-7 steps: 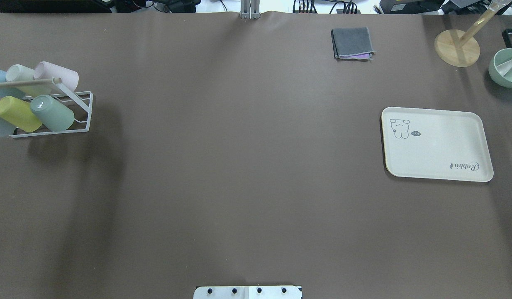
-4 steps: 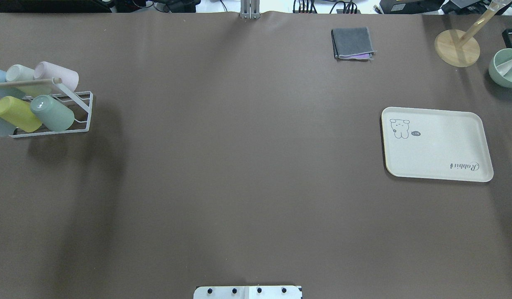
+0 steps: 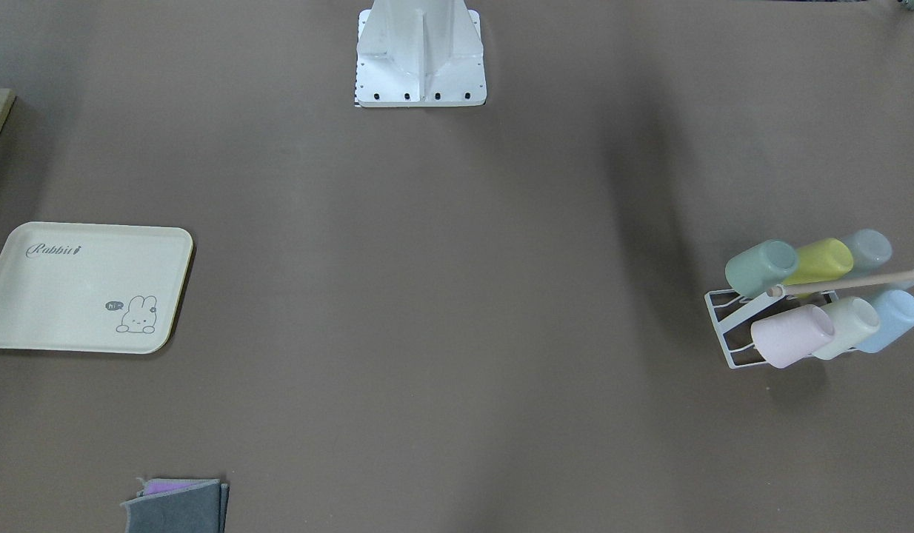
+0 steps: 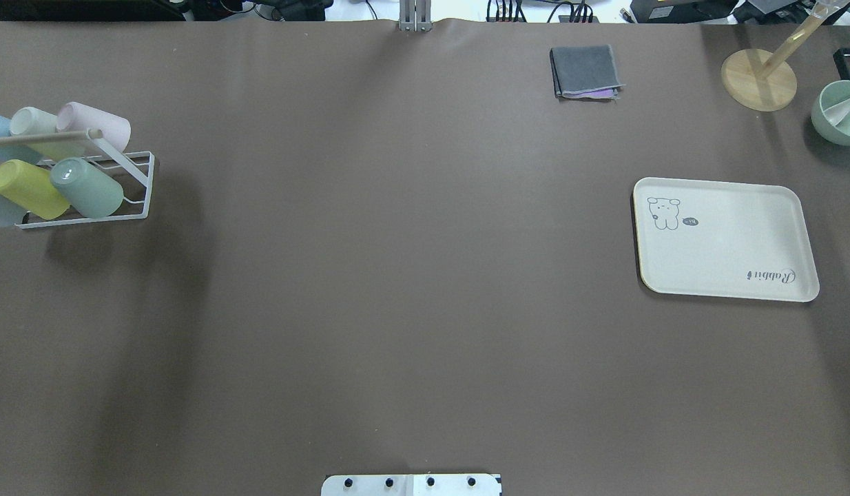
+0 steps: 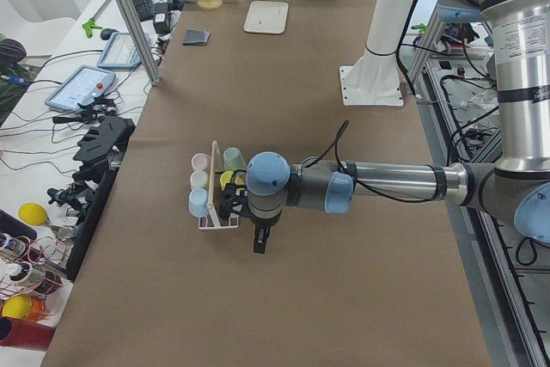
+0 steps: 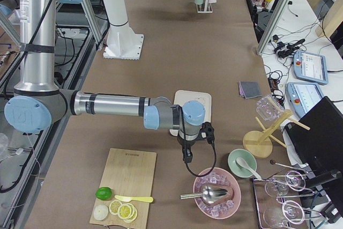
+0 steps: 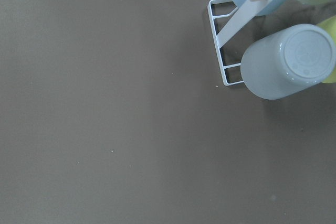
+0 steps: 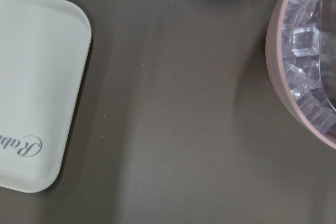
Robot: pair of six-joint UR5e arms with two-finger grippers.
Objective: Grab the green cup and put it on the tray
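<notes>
Steering your left gripper (opened or closed, you cannot tell), go upper right in the wrist view toward the mint-green plastic tumbler.

The left silver tubular arm with pale blue joint caps is ending in a black left pincer, and a black cable is looping beside its wrist. The right arm is wearing the same colours. The white metal base plate is showing four dark screws.
</notes>
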